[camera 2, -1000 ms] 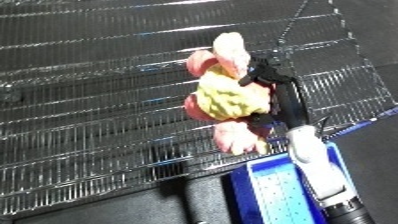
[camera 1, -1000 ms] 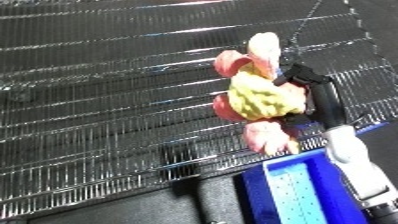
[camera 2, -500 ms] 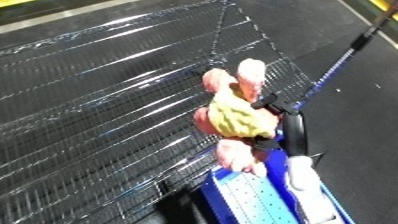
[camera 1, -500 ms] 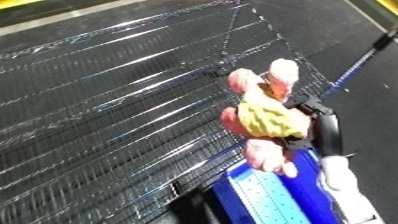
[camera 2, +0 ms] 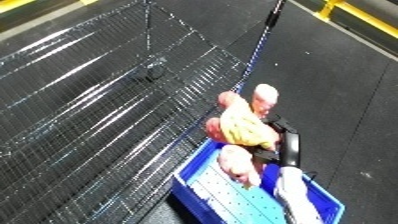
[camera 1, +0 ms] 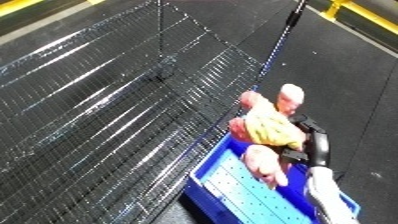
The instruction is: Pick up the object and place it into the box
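Observation:
A pink and yellow plush toy (camera 1: 266, 131) hangs in the air over the far end of the blue bin (camera 1: 233, 189). My right hand (camera 1: 311, 145) is shut on the toy from its right side, black fingers curled against its yellow body. One pink limb of the toy (camera 2: 238, 165) dangles down into the bin's opening. The white right forearm (camera 2: 293, 197) rises from the lower right across the bin. My left hand shows in neither view.
A black wire-mesh rack (camera 1: 107, 115) fills the left and centre, its edge running beside the bin. Dark floor (camera 1: 355, 85) lies to the right, with a yellow line (camera 1: 360, 15) at the top right corner.
The view has swung to the right, bringing more of the blue bin into sight. My right hand has carried the toy off the wire rack to above the bin.

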Tool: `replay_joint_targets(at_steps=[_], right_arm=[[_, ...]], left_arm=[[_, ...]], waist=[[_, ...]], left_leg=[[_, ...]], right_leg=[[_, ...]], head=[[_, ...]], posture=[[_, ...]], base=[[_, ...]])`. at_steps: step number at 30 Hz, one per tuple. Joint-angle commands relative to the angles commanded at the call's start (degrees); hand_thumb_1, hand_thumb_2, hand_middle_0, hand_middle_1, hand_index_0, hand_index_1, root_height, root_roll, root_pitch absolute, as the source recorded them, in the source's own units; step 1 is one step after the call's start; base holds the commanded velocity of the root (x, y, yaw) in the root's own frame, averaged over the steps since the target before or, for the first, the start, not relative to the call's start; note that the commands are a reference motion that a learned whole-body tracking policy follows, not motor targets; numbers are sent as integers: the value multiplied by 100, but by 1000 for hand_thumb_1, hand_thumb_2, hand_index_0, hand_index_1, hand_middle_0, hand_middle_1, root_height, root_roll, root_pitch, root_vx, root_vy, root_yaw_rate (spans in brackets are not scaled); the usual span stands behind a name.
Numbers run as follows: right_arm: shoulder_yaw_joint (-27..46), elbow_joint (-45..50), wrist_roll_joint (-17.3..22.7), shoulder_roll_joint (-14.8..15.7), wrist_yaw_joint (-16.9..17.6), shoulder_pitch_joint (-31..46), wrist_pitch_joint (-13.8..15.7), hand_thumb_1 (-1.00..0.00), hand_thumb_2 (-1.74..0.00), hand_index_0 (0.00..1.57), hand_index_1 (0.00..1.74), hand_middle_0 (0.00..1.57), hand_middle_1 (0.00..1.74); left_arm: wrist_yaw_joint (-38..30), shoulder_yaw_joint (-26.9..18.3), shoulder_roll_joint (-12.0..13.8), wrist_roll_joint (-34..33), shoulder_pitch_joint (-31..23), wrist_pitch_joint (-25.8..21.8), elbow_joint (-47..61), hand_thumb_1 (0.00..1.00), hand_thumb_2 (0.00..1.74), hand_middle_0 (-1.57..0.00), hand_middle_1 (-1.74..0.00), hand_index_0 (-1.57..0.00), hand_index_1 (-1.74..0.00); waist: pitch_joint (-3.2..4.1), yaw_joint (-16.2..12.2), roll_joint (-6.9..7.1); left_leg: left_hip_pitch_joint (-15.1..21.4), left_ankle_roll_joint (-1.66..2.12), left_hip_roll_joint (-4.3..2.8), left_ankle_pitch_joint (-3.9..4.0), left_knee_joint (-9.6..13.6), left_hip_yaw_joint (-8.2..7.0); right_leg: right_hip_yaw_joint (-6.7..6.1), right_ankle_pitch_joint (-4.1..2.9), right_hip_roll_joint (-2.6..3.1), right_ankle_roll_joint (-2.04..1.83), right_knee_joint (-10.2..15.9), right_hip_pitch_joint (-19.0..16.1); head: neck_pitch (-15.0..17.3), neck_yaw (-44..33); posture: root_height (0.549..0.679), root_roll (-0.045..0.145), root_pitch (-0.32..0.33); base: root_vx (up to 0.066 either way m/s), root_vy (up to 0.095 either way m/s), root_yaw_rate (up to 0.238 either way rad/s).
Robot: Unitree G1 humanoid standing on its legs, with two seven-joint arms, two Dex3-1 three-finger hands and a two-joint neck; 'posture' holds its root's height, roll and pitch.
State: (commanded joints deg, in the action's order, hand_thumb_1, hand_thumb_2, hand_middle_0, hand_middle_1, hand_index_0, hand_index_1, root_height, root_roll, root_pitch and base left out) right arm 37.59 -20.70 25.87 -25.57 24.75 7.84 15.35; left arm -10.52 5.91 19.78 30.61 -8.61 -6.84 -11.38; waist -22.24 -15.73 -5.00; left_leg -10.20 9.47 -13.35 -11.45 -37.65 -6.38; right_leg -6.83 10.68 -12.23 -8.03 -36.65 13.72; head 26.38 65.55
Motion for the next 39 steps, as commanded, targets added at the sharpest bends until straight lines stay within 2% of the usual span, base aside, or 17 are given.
replay_joint_targets(at_steps=[4,7,18,24,31,35,39], right_arm=[[160,-734,699,-70,-43,-151,177,-700,-1218,1099,1218,1099,1218],[271,-1130,997,-159,-65,-209,234,-550,-957,864,957,864,957],[391,-1523,1074,-314,-154,-163,243,0,0,0,0,0,0],[380,-1422,1008,-282,-136,-186,282,0,0,0,0,0,0],[303,-1272,938,-246,-113,-214,288,0,0,0,0,0,0],[66,-919,722,-172,-190,-210,244,0,0,0,0,0,0],[-381,-186,355,1,-430,-143,104,0,0,0,0,0,0]], left_arm=[[17,33,67,23,40,-58,-41,1000,1740,-1570,-1740,-1570,-1740],[19,30,100,4,50,-86,-69,1000,1740,-1570,-1740,-1570,-1740],[87,61,185,-91,33,-87,-67,1000,1740,-1570,-1740,-1570,-1740],[96,61,205,-151,36,-93,-48,1000,1740,-1570,-1740,-1570,-1740],[94,36,198,-173,27,-94,-1,1000,1740,-1570,-1740,-1570,-1740],[100,0,156,-177,-4,-70,26,1000,1740,-1570,-1740,-1570,-1740],[122,-81,101,-187,-54,-15,63,1000,1740,-1570,-1740,-1570,-1740]], waist=[[25,-19,-8],[47,-19,-14],[62,7,-20],[70,34,-19],[38,91,-14],[13,146,-13],[-7,205,5]], left_leg=[[-1,16,6,16,34,-17],[9,22,12,26,67,-23],[20,25,15,74,131,-18],[32,25,24,103,167,-15],[34,21,41,137,195,-7],[32,13,50,162,212,0],[46,5,62,192,246,16]], right_leg=[[3,-28,9,-4,52,0],[10,-38,15,-5,86,-10],[36,-22,32,-11,134,-34],[51,-15,23,-19,135,-41],[71,-12,16,-21,132,-38],[79,7,16,-20,112,-33],[92,34,17,-21,95,-51]], head=[[-45,56],[1,87],[95,88],[260,92],[539,-53],[674,-417],[831,-921]], posture=[[644,73,-176],[645,72,-173],[647,73,-169],[647,74,-169],[647,75,-171],[646,75,-173],[645,74,-176]], base=[[-9,-1,-16],[0,-8,-14],[0,-6,11],[4,-2,14],[5,-4,18],[6,-6,14],[2,-5,34]])
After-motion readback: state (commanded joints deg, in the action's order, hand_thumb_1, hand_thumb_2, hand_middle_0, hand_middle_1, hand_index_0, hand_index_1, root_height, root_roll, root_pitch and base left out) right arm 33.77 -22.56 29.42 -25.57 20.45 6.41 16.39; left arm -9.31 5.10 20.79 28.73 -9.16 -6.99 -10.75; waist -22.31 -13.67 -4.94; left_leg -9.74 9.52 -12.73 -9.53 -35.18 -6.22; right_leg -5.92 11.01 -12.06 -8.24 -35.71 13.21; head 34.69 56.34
